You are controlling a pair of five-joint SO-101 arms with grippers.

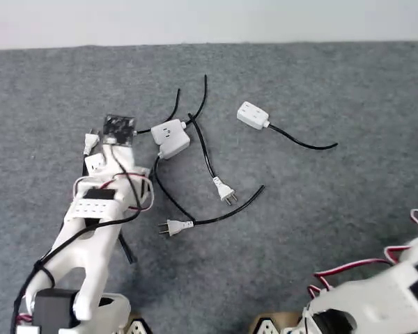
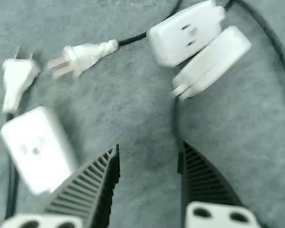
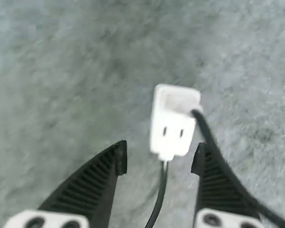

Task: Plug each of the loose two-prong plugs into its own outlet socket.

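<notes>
Left fingers (image 2: 97,183): spread, gripping nothing, with bare grey desk (image 2: 142,118) in the gap. Just beside one finger lies a white outlet socket (image 2: 35,147), slots facing up. Farther out are two loose two-prong plugs. The near plug (image 2: 16,80) sits close to that socket's far end. The corded plug (image 2: 83,56) lies flat, its black cord running toward a white outlet block (image 2: 185,31) with a second white body against it.

Right fingers (image 3: 102,175): also spread and gripping nothing. A lone socket (image 3: 173,118) lies on the desk beyond the tips, seen in the gap, with a black cord (image 3: 213,152) leaving it.

High view: a third plug (image 1: 225,191) and a fourth plug (image 1: 171,227) lie unplugged mid-desk on black cords. Both are well apart from the right arm (image 1: 383,292).
</notes>
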